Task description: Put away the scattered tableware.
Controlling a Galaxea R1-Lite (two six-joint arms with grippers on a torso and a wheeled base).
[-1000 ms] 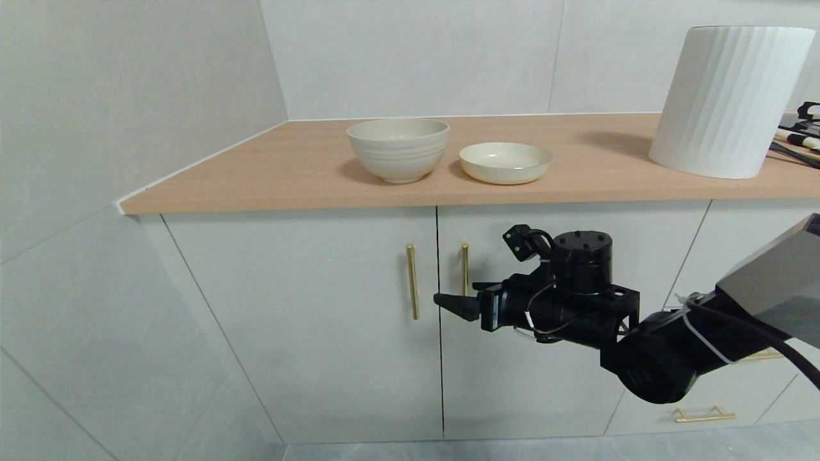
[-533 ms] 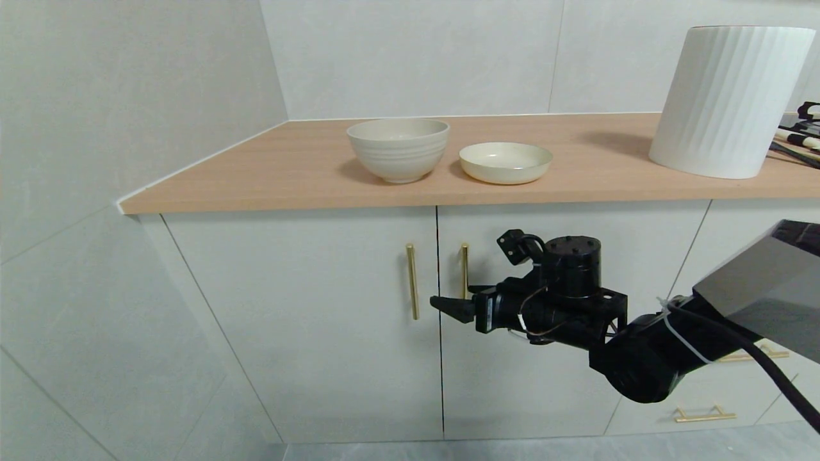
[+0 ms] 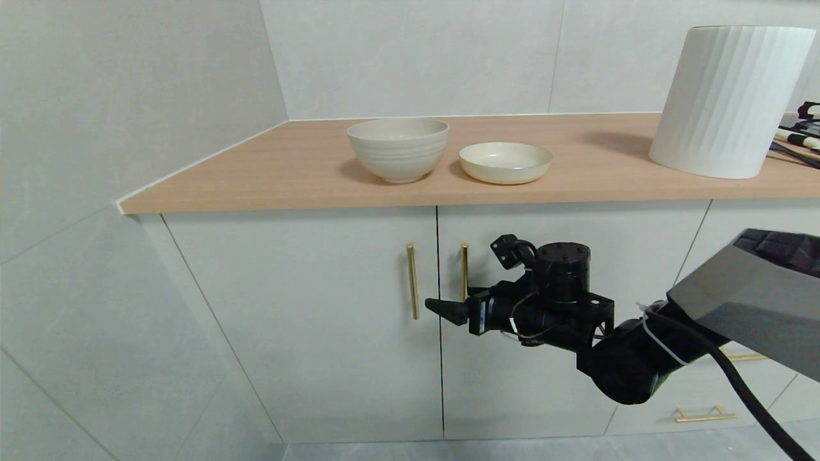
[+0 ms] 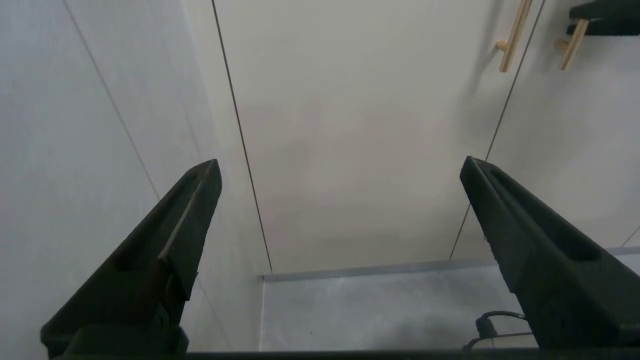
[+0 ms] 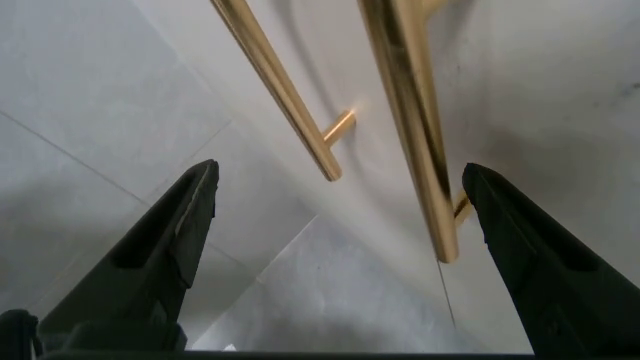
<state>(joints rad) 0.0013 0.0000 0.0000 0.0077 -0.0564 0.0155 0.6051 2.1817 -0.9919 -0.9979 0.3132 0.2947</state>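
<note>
A deep cream bowl (image 3: pixel 398 148) and a shallow cream plate (image 3: pixel 505 161) stand side by side on the wooden counter (image 3: pixel 269 182). Below it, two closed cabinet doors carry upright gold handles, the left one (image 3: pixel 412 282) and the right one (image 3: pixel 464 272). My right gripper (image 3: pixel 451 302) is open and level with those handles. In the right wrist view the nearer handle (image 5: pixel 410 110) runs between the right gripper's (image 5: pixel 338 178) spread fingers without being clasped, and the farther handle (image 5: pixel 285 95) lies beyond. My left gripper (image 4: pixel 340 175) is open and holds nothing, low before the left door.
A tall white ribbed container (image 3: pixel 727 99) stands at the counter's right end with dark utensils (image 3: pixel 801 134) behind it. A tiled wall (image 3: pixel 96 128) closes off the left side. A drawer pull (image 3: pixel 703 416) sits low at the right.
My right arm has slid a little to the left and down, bringing its open gripper closer to the two door handles. Bowl and plate have not moved.
</note>
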